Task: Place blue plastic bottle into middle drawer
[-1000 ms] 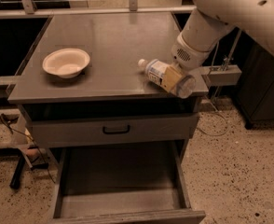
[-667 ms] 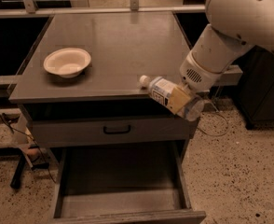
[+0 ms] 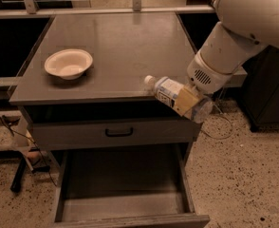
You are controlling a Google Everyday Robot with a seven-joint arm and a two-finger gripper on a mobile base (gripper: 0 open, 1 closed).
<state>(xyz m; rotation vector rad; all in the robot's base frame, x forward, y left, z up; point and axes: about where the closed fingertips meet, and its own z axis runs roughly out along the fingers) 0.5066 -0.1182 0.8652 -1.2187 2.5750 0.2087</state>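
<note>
The blue plastic bottle (image 3: 170, 92) has a white cap and a pale label. It is held on its side in the air over the cabinet's front right edge, cap to the left. My gripper (image 3: 188, 101) is shut on the bottle's lower half, with a tan finger pad across it. The white arm comes in from the upper right. The middle drawer (image 3: 125, 175) is pulled open below, a wide grey tray with a bare floor. The bottle is above and to the right of it.
A white bowl (image 3: 68, 63) sits on the grey cabinet top (image 3: 116, 42) at the left. A shut grey drawer with a small black handle (image 3: 119, 133) is above the open one. Dark furniture stands at the right on a speckled floor.
My gripper has carried the bottle forward, from over the cabinet top to its front right edge. The bowl and drawers have not moved.
</note>
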